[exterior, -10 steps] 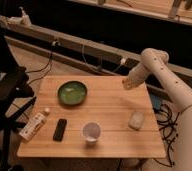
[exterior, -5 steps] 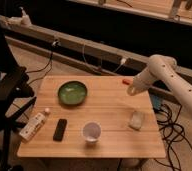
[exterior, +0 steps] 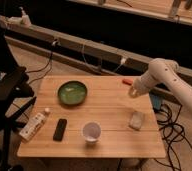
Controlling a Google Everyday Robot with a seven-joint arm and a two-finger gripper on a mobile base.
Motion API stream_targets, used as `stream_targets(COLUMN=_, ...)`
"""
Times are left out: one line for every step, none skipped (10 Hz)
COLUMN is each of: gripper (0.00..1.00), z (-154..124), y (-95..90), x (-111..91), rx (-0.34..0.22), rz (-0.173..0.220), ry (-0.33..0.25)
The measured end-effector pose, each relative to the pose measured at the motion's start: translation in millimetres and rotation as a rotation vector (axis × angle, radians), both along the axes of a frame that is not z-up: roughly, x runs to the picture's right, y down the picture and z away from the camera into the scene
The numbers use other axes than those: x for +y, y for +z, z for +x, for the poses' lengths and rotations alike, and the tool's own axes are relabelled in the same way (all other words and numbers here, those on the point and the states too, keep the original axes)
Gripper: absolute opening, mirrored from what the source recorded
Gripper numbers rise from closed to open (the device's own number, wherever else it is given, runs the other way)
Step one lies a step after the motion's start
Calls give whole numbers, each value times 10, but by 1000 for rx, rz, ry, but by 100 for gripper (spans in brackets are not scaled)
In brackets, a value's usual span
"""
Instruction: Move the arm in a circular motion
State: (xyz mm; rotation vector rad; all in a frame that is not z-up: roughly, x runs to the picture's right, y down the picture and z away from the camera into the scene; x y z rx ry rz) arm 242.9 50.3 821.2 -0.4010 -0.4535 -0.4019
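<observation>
Green bowl: a round, shallow green bowl (exterior: 72, 93) sits on the light wooden tabletop (exterior: 109, 102) near the far-left corner; its inside looks glossy, and any contents cannot be made out.
White cup: a white paper cup (exterior: 91, 132) stands upright near the middle of the near edge, mouth up; its interior shows plain white.
Other items: a white carton-like bottle with a small cap (exterior: 34, 125) lies along the left edge, with a black rectangular remote-like object (exterior: 60, 129) just beside it. A pale, crumpled whitish lump (exterior: 136, 120) rests near the right edge. A small orange-red object (exterior: 126, 80) lies at the far edge near the far-right corner.
Arm: the cream-white tubular arm (exterior: 171, 85), dotted with dark holes, enters from the right side and bends down over the far-right corner.
Gripper: the slim gripper (exterior: 133, 92) hangs over the tabletop near the far-right corner, just beside the orange-red object; whether it is spread or closed cannot be told.
Open room: the centre of the tabletop and the strip between bowl and gripper lie bare.
Change: compared with half a second earlier, the arm's tip is slightly closer to the right edge; the objects on the tabletop are unmoved.
</observation>
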Motion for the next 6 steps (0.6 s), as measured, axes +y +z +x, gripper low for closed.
stream_targets(gripper=45, z=-22, y=-61, x=-23, rx=1, rz=6, ry=5)
stream_targets(gripper=45, z=-31, y=-124, x=-52, rx=-1, rz=3, ry=5)
stream_targets(gripper=45, z=-36, y=-160, x=-101, rx=13, rz=-13, ry=-11)
stream_targets(gripper=45, z=-110, y=-148, x=-146, rx=16, rz=-32, ry=-28)
stream_targets(gripper=45, z=-154, y=-146, x=-126, rx=12, rz=-35, ry=-27)
stream_targets(gripper=45, z=-141, y=-146, x=-83, rx=3, rz=4, ry=-21)
